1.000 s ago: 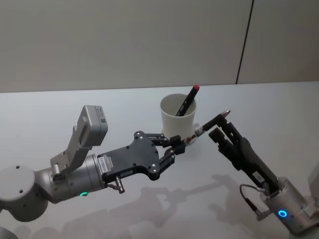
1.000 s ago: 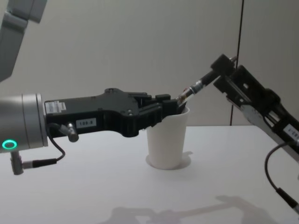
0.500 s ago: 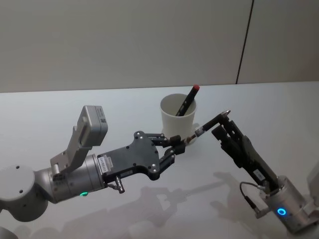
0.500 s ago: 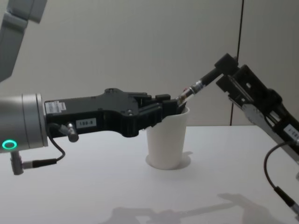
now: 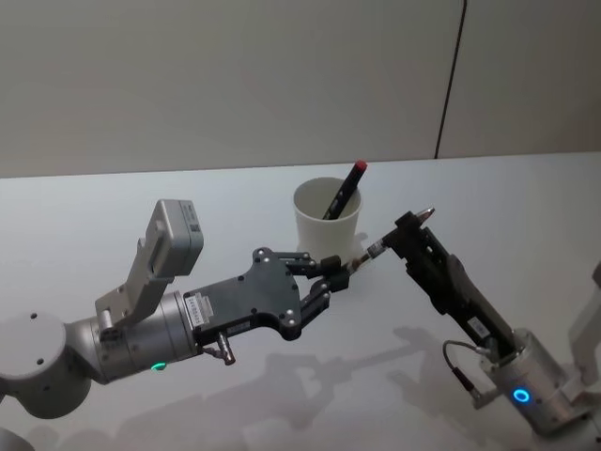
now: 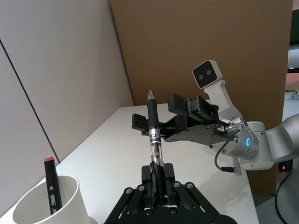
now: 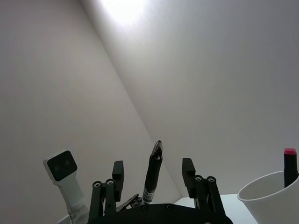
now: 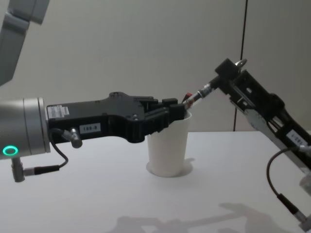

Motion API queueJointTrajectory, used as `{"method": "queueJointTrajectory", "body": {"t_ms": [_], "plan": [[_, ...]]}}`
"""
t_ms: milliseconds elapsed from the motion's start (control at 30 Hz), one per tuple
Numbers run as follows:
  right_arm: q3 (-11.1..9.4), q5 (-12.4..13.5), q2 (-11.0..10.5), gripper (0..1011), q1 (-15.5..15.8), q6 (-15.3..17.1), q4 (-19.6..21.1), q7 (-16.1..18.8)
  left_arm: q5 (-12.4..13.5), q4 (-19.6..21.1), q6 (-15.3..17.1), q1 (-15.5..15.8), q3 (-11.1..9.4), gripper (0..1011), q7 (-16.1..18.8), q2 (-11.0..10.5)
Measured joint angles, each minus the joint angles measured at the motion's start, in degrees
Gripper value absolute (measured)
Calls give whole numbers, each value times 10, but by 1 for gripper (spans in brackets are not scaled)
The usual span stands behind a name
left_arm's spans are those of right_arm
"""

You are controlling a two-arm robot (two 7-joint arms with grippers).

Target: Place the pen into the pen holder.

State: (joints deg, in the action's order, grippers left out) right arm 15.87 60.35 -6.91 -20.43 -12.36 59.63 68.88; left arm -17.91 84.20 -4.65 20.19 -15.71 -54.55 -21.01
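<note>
The pen holder (image 5: pixel 327 218) is a white paper cup on the table, and a black pen with a red tip (image 5: pixel 344 189) leans inside it. My left gripper (image 5: pixel 340 272) is just in front of the cup, shut on the lower end of a second pen, a black ballpoint (image 5: pixel 376 248) with a metal tip that slants up to the right. My right gripper (image 5: pixel 408 235) is open with its fingers on either side of the ballpoint's upper end. The right wrist view shows the ballpoint (image 7: pixel 152 179) between those spread fingers (image 7: pixel 188 171). In the left wrist view the fingers (image 6: pixel 156 179) clamp the ballpoint (image 6: pixel 153 126).
The pale table (image 5: pixel 141 197) runs back to a plain wall. In the chest view the left arm (image 8: pixel 97 124) spans the left half in front of the cup (image 8: pixel 167 150), and the right arm (image 8: pixel 262 114) rises from the lower right.
My right gripper has moved in toward the ballpoint, so its fingers now straddle the upper end. The left gripper keeps its hold. The cup sits slightly further left in both views.
</note>
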Motion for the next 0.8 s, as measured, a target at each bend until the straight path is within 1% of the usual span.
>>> {"method": "queueJointTrajectory", "body": {"t_ms": [67, 100, 200, 233, 300, 333, 367, 400, 433, 467, 500, 533, 700, 800], "plan": [[1, 0, 1, 748, -1, 0, -2, 0, 0, 0, 0, 0, 0, 170, 0, 0], [1, -1, 1, 748, -2, 0, -3, 0, 0, 0, 0, 0, 0, 170, 0, 0], [2, -1, 3, 633, -5, 0, -6, 0, 0, 0, 0, 0, 0, 170, 0, 0], [3, -1, 3, 633, -5, 0, -7, 0, 0, 0, 0, 0, 0, 170, 0, 0], [3, -1, 3, 550, -6, -1, -8, 0, 0, 0, 0, 0, 0, 170, 0, 0], [4, -1, 4, 534, -6, -1, -8, 0, 0, 0, 0, 0, 0, 170, 0, 0], [4, -1, 4, 464, -7, -1, -9, 1, 0, 0, 0, 0, 0, 170, 0, 0], [5, -1, 5, 425, -8, -1, -9, 1, 0, 0, 0, 0, 0, 170, 0, 0], [6, 0, 5, 403, -8, -2, -10, 1, 0, 0, 0, 0, 0, 170, 0, 0], [6, 0, 5, 403, -9, -2, -10, 1, 0, 0, 0, 0, 0, 170, 0, 0], [6, 0, 6, 339, -9, -3, -11, 1, 0, 0, 0, 0, 0, 170, 0, 0], [6, 0, 6, 301, -9, -3, -11, 1, 0, 0, 0, 0, 0, 170, 0, 0], [9, 1, 7, 165, -11, -5, -12, 1, 0, 0, 0, 0, 0, 170, 0, 0], [10, 2, 7, 132, -11, -6, -12, 2, 0, 0, 0, 0, 0, 170, 0, 0]]}}
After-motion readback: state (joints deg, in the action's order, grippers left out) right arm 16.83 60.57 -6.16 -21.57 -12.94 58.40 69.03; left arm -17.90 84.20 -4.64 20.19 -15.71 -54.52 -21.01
